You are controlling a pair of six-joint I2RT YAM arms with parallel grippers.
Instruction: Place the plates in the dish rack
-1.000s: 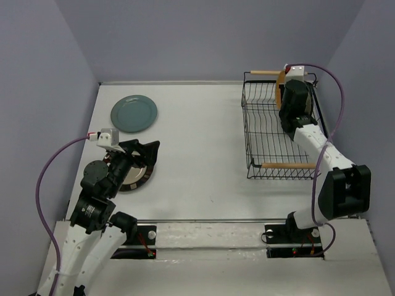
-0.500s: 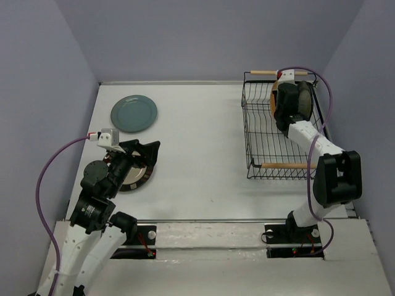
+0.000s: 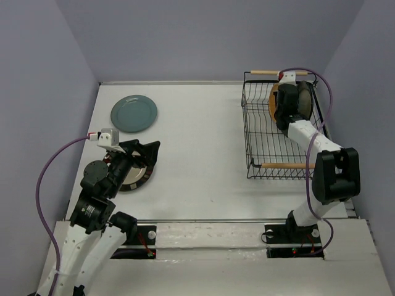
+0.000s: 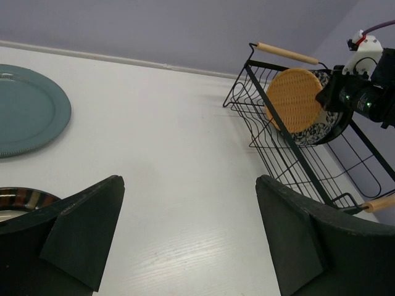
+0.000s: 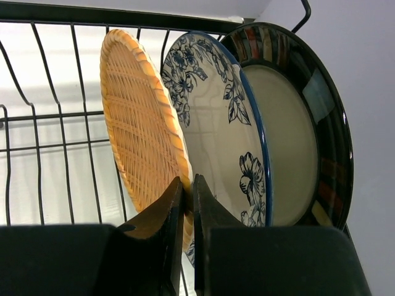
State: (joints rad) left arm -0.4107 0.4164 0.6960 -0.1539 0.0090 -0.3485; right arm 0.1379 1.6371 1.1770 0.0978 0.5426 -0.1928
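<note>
My right gripper [image 5: 188, 185] is shut on the lower rim of the woven orange-tan plate [image 5: 139, 129], which stands upright at the far end of the black wire dish rack [image 3: 259, 132]. Behind it stand the blue floral plate [image 5: 216, 123] and a dark striped-rimmed plate [image 5: 302, 123]. My left gripper [image 4: 188, 209] is open and empty, well above the table. The second striped-rimmed plate [image 3: 137, 176] lies flat under it, its edge at the left finger [image 4: 18, 200]. The teal plate [image 3: 134, 114] lies flat at the far left.
The rack has wooden rod handles at its far end [image 3: 266, 73] and near end [image 3: 282, 165]. Purple-grey walls close the table at the back and both sides. My right arm [image 3: 321, 148] reaches over the rack's right side.
My right gripper has shifted a little left and down with the orange-tan plate, which now stands against the floral plate. The left arm has not moved.
</note>
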